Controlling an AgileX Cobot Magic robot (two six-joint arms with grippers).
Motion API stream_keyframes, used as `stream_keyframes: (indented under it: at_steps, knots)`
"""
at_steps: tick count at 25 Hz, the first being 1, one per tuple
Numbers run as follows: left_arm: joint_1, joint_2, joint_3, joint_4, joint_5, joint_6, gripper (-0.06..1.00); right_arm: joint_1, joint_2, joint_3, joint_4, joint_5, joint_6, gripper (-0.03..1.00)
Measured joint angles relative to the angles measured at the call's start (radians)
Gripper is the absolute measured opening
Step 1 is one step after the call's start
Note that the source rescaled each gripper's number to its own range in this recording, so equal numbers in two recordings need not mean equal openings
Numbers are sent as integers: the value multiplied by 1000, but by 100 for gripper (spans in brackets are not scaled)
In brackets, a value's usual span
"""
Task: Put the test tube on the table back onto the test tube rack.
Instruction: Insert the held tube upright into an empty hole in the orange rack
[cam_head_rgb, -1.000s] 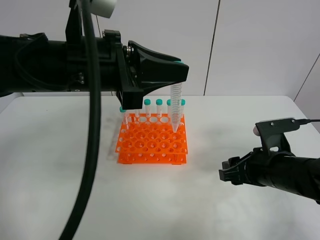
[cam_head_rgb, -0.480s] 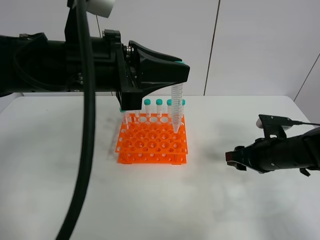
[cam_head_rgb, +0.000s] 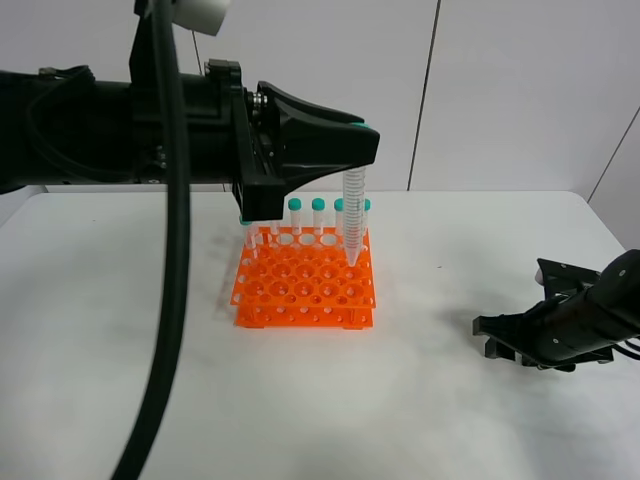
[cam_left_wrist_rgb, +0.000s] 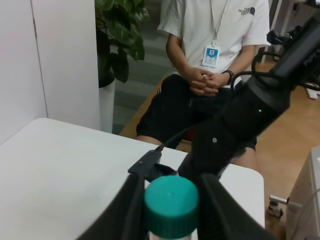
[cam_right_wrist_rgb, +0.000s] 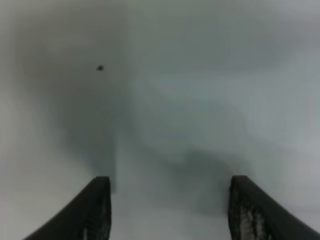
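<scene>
Left gripper (cam_head_rgb: 355, 150): was clamped tight on the test tube (cam_head_rgb: 352, 215) just under its teal cap (cam_left_wrist_rgb: 171, 199), holding it upright.
Test tube: was off the table (cam_head_rgb: 120, 330), hanging over the far right part of the test tube rack (cam_head_rgb: 300, 290). Its conical tip was down at the upper tier; whether it sat in a hole could not be told.
Capped tubes (cam_head_rgb: 318, 212): stood in the rack's far row, just beside the held one.
Right gripper (cam_head_rgb: 497, 335): was low over the table, well right of the rack, with its jaws partly apart and nothing between them.
Risk, misalignment: a tip off the hole's centre would probably jam on the grid, tilting the tube or shoving the rack.
Risk, early release: an unseated tube would likely topple.
Risk, neighbours: descending fingers could knock their caps.
</scene>
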Motion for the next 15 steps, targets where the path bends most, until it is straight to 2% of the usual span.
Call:
stream_keyframes:
  at_steps: [2, 4, 10, 15]
  knots:
    - [0, 0, 0, 0, 0, 0, 0, -8, 2, -24, -144, 40, 142, 67]
    - [0, 0, 0, 0, 0, 0, 0, -8, 1, -50, -230, 102, 214, 67]
    - [0, 0, 0, 0, 0, 0, 0, -23, -90, -146, -362, 289, 270, 67]
    - [0, 0, 0, 0, 1, 0, 0, -40, -160, -175, -481, 397, 330, 67]
